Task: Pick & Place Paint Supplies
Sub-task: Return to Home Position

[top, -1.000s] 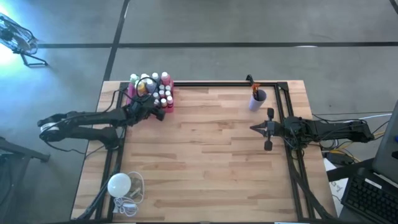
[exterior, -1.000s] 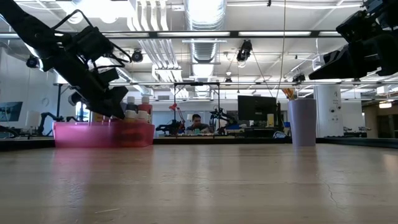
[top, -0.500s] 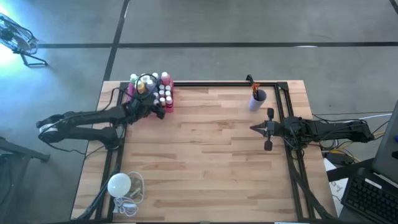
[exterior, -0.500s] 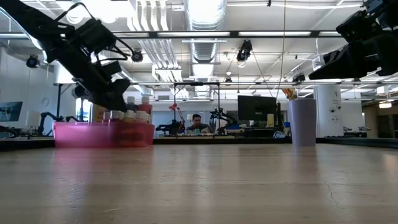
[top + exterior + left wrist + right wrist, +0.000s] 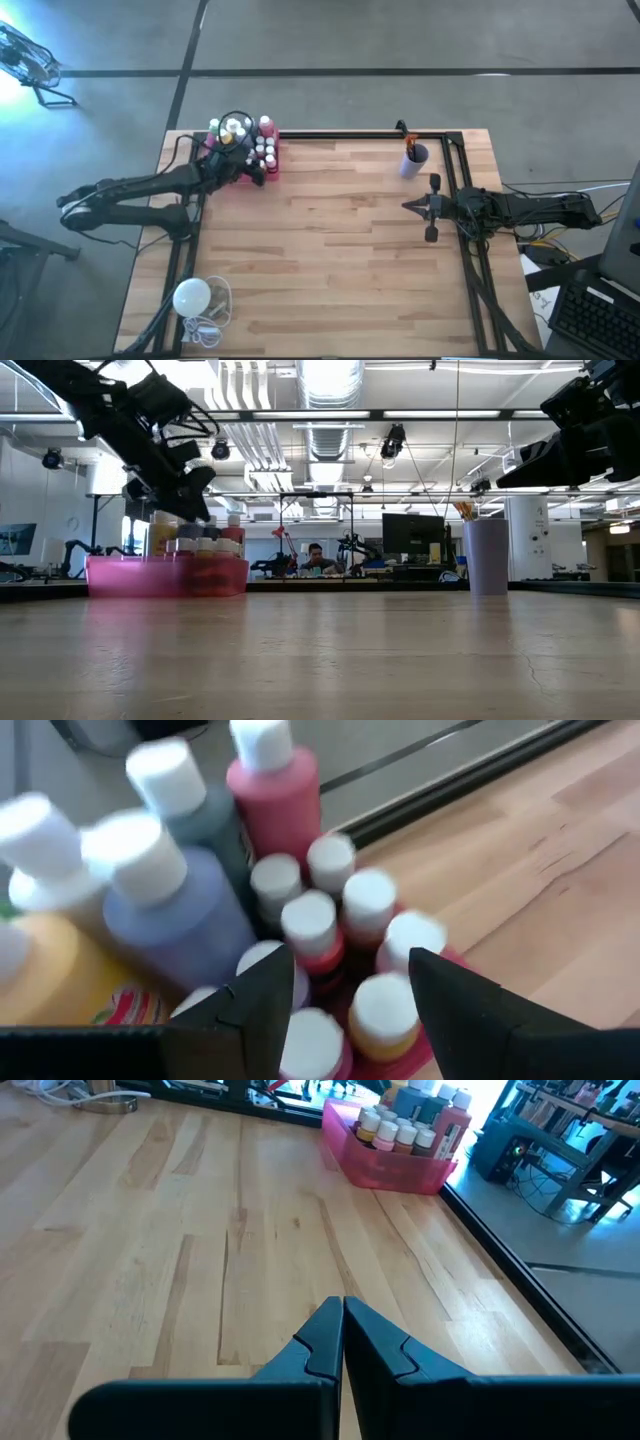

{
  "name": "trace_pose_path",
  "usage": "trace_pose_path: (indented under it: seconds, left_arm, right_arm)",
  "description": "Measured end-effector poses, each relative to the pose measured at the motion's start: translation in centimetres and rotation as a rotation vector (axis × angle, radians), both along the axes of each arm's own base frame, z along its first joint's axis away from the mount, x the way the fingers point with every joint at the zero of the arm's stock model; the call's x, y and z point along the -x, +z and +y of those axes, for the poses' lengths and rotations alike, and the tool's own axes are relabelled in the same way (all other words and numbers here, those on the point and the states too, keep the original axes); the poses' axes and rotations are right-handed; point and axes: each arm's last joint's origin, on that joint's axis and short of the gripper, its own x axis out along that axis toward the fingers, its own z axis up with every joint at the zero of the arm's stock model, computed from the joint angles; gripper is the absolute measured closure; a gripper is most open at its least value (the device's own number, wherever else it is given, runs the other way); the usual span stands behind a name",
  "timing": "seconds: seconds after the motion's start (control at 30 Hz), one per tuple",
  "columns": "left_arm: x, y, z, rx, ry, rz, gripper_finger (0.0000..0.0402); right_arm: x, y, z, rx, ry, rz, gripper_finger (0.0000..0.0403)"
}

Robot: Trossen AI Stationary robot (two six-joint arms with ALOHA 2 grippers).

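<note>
Paint bottles (image 5: 262, 150) are seen packed upright in the pink bin (image 5: 120, 575), set at the upper left of the counter (image 5: 340, 250) in the overhead frame. The left tool (image 5: 347, 960) is held just above their white caps, its fingers spread apart and nothing gripped. The right tool (image 5: 342, 1305) is kept well up over the counter's right side, fingers pressed together and empty. Brushes (image 5: 464, 511) are stood in a purple cup (image 5: 486, 555) at upper right.

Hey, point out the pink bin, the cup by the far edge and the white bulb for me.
pink bin (image 5: 130, 576): low view, on its front wall.
cup (image 5: 487, 558): low view, on its side wall.
bulb (image 5: 192, 295): high view, on top of its globe.
</note>
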Motion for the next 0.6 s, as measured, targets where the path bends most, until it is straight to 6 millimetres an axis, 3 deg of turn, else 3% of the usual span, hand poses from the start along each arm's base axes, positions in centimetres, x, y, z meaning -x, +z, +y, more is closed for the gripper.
trace_pose_path:
  seconds: [0.17, 0.37, 0.47, 0.6]
  left_arm:
    - [-0.6, 2.6, 0.0, -0.005, -0.104, -0.080, 0.0197]
    - [-1.8, 6.3, -0.6, 0.068, -0.414, -0.248, 0.0205]
    - [-2.5, 8.2, -1.4, 0.074, -0.540, -0.322, 0.0233]
    - [-3.3, 11.0, -3.0, 0.009, -0.659, -0.389, 0.0300]
  right_arm:
    - [0.0, 0.0, 0.0, 0.000, 0.000, 0.000, 0.0394]
    - [0.0, 0.0, 0.0, 0.002, 0.001, 0.001, 0.0394]
    - [0.0, 0.0, 0.0, 0.000, 0.000, 0.000, 0.0394]
    - [0.0, 0.0, 0.0, 0.000, 0.000, 0.000, 0.0394]
